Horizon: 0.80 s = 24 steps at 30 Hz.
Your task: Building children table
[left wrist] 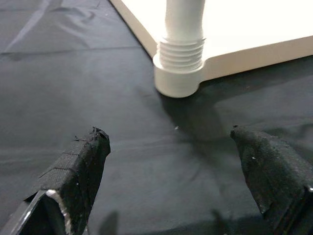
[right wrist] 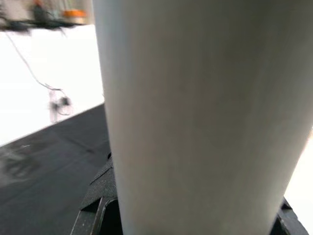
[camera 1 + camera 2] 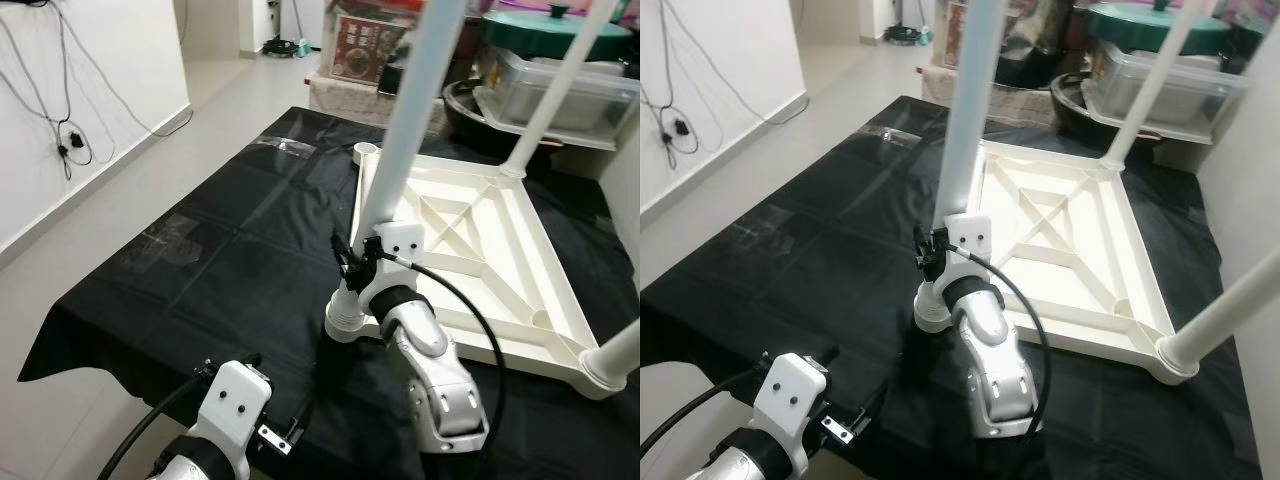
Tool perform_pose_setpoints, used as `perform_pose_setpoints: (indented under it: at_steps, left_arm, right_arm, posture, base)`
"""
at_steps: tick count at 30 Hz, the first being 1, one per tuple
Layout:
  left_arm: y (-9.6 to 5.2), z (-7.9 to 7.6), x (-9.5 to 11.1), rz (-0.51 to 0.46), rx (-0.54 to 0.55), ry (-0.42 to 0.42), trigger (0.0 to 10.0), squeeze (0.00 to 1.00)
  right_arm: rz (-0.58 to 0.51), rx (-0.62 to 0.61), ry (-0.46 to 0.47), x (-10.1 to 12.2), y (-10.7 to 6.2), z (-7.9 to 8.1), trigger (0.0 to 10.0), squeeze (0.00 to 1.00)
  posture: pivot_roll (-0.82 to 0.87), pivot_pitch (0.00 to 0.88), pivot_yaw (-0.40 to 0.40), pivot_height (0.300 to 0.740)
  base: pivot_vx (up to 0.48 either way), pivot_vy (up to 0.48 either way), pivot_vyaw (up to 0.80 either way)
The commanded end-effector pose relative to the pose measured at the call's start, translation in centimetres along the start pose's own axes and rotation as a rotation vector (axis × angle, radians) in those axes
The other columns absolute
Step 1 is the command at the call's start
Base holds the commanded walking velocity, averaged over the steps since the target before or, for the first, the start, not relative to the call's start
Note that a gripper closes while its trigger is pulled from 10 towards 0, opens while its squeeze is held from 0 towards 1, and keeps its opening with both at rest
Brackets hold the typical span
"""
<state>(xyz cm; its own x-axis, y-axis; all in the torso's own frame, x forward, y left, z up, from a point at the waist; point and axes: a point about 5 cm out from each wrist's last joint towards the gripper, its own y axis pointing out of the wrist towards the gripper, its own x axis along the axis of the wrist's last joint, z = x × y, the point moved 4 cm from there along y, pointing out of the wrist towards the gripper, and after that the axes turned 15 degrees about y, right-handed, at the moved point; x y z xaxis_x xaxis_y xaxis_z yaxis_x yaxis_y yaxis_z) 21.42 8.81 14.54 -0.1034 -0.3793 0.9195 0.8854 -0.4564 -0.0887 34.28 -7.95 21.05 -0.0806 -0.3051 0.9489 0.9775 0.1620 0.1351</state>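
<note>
White plastic children's tabletop (image 3: 480,240) lies upside down on the black plastic sheet (image 3: 200,260) covering the work table, with round white legs standing up from its corners. From the head views, the right hand (image 3: 362,255) is clenched around the near-left white tubular leg (image 3: 405,130) just above its threaded base. In the left wrist view, the left hand (image 1: 181,171) hangs released, fingers spread, near that leg's threaded corner socket (image 1: 178,73). In the right wrist view, the leg sits between the black fingers. Judging by exposed threads, screwing this leg home is under way; next calls for twisting it down tight.
</note>
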Motion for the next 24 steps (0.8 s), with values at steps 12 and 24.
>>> perform_pose_setpoints:
  at_steps: [12, 24]
  left_arm:
    - [0.9, 1.0, -0.5, -0.003, 0.02, 0.024, 10.0, 0.0]
    - [0.9, 1.1, -0.8, -0.003, 0.011, 0.04, 10.0, 0.0]
  right_arm:
    - [0.003, -0.671, 0.102, -1.2, -3.0, -2.9, 10.0, 0.0]
    - [0.076, -0.702, 0.173, -1.6, -2.2, -3.7, 10.0, 0.0]
  posture:
    - [0.24, 0.102, -0.08, 0.74]
    - [0.24, 0.098, -0.073, 0.74]
  base:
    - [0.0, 0.0, 0.0]
    - [0.0, 0.0, 0.0]
